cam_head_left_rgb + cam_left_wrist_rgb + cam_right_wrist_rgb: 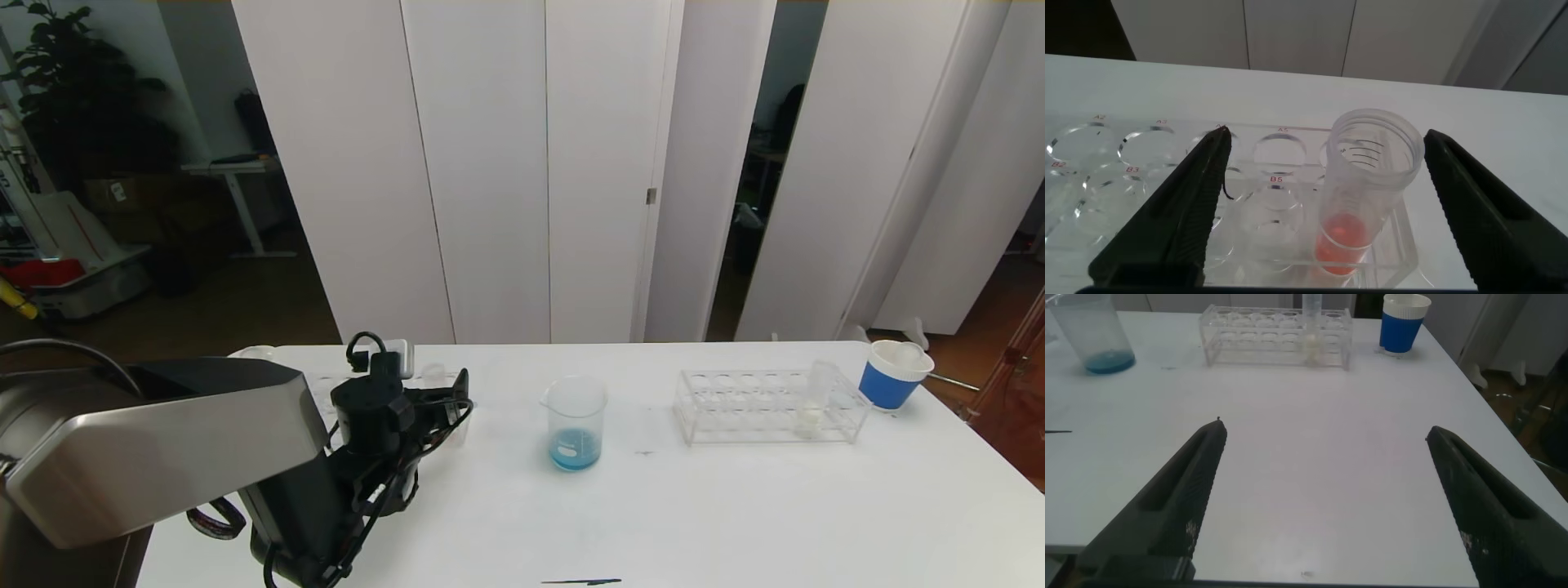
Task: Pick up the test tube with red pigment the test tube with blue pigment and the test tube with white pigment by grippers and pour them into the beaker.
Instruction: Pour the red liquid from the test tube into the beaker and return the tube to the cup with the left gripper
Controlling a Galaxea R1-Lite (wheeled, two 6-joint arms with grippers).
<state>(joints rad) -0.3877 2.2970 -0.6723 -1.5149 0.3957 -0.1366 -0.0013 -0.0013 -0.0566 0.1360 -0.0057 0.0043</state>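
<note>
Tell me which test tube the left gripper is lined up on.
The tube with red liquid, standing upright in the left rack between the open left gripper. The white-liquid tube stands in the other rack, far right.

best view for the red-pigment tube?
Left wrist view: the clear test tube with orange-red liquid stands in its clear rack between the open left gripper fingers. Head view: the arm hides it. Right wrist view: absent.

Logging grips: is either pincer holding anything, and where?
Nothing held. The left pincer straddles the red tube, open; the right pincer is empty.
</note>
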